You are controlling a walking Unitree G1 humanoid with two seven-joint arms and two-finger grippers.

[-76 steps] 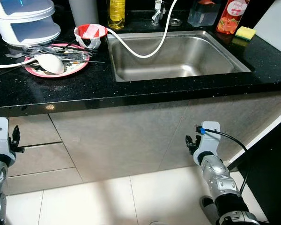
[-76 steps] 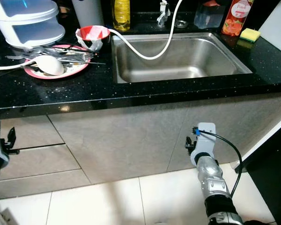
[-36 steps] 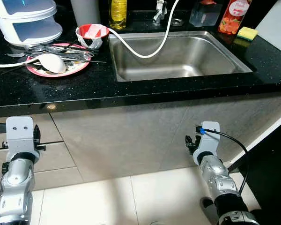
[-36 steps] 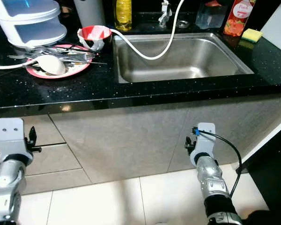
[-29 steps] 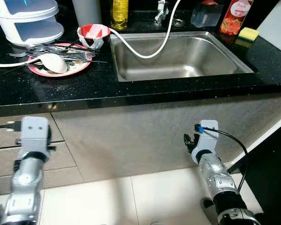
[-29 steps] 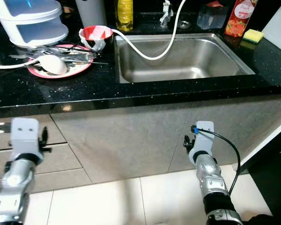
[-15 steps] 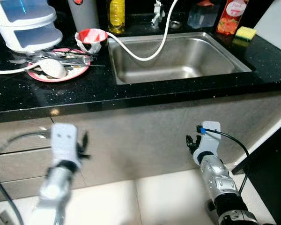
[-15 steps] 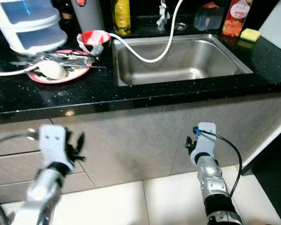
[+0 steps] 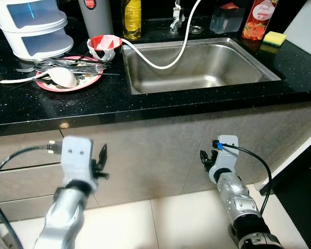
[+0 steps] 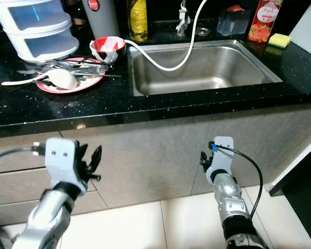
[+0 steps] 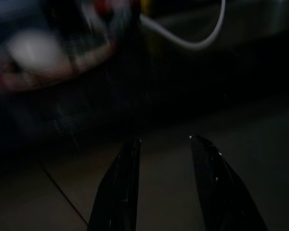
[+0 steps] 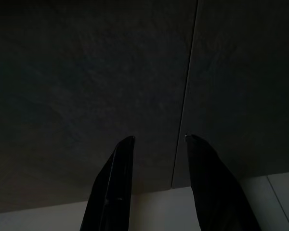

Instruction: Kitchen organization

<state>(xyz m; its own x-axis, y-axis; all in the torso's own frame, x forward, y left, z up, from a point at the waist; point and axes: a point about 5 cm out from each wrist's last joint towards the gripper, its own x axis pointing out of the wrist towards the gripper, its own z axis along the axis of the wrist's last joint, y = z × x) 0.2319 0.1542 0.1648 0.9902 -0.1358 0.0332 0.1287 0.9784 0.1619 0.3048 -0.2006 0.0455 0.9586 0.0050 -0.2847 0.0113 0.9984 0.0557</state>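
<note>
**A:** Dishes are the job as far as I can tell: pink plate (image 9: pixel 67 80) on the counter (image 9: pixel 145 101) left of the sink (image 9: pixel 197 65), piled with forks and a white ladle (image 9: pixel 59 77), red bowl (image 9: pixel 104 44) just behind it. Left gripper (image 9: pixel 101 161) is raised in front of the cabinet (image 9: pixel 145 150), below the counter edge, fingers spread with nothing between them. Right gripper (image 10: pixel 202 158) hangs low by the cabinet, fingers apart too, also empty

**B:** so nothing grabbed yet. what worries you?

**A:** Mostly that pile. The cutlery lies loose across the plate and sticks out past the rim, so I'd guess lifting the plate by one edge tips the lot onto the counter or the floor. Also the white hose (image 9: pixel 166 59) runs from the tap into the bowl, so pulling the bowl away could drag it and flick water about

**B:** and the arm itself?

**A:** It's under the counter edge, so coming straight up could clip it. Left wrist view is dark and smeared, so judging the reach from that looks dicey
</note>
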